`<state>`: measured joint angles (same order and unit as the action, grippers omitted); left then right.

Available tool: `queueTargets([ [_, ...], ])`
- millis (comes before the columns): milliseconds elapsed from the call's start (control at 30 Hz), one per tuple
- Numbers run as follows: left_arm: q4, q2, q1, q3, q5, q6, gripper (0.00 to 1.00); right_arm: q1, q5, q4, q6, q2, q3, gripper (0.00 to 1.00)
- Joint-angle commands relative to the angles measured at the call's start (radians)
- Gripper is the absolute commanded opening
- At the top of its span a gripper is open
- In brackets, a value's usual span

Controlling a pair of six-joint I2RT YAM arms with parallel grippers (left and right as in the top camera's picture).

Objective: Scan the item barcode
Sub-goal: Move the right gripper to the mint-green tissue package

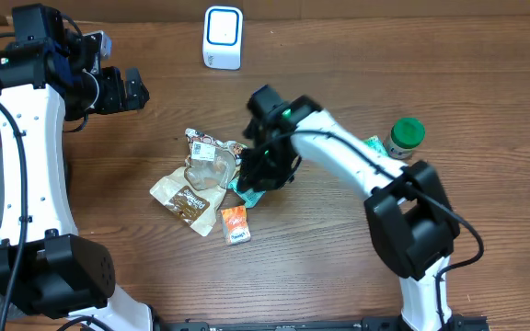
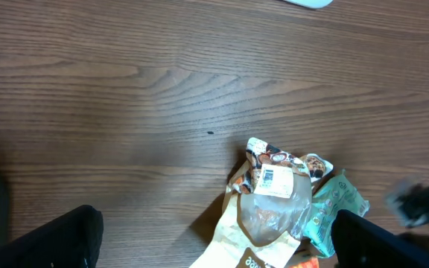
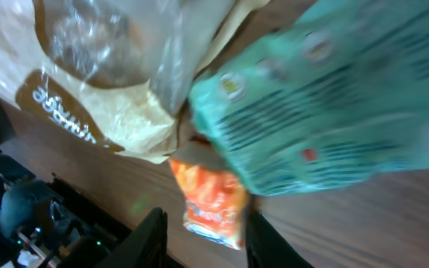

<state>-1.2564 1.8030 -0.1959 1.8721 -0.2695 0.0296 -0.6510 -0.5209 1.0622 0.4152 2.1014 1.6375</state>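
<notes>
Right gripper hovers low over a heap of snack packets mid-table, its dark fingers framing a small orange sachet beside a teal crinkled plastic packet; whether they pinch anything cannot be told. A clean pick likely means nipping that packet's free edge alone, clear of the small orange sachet and tan paper pouch. Fine dark print covers its face; no barcode is discernible.
</notes>
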Motion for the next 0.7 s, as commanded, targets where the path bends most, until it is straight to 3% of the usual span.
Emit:
queueTargets([
  [0,0.001,0.009,0.006,0.002,-0.011,0.016,1.0,-0.037,-0.004,-0.026,0.034,-0.01,-0.006,0.3],
  [333,0.002,0.009,0.006,0.002,-0.011,0.016,1.0,-0.109,0.114,-0.08,0.034,-0.005,-0.009,0.3],
  [667,0.001,0.009,0.006,0.002,-0.011,0.016,1.0,-0.106,0.095,-0.08,0.054,0.053,-0.009,0.31],
])
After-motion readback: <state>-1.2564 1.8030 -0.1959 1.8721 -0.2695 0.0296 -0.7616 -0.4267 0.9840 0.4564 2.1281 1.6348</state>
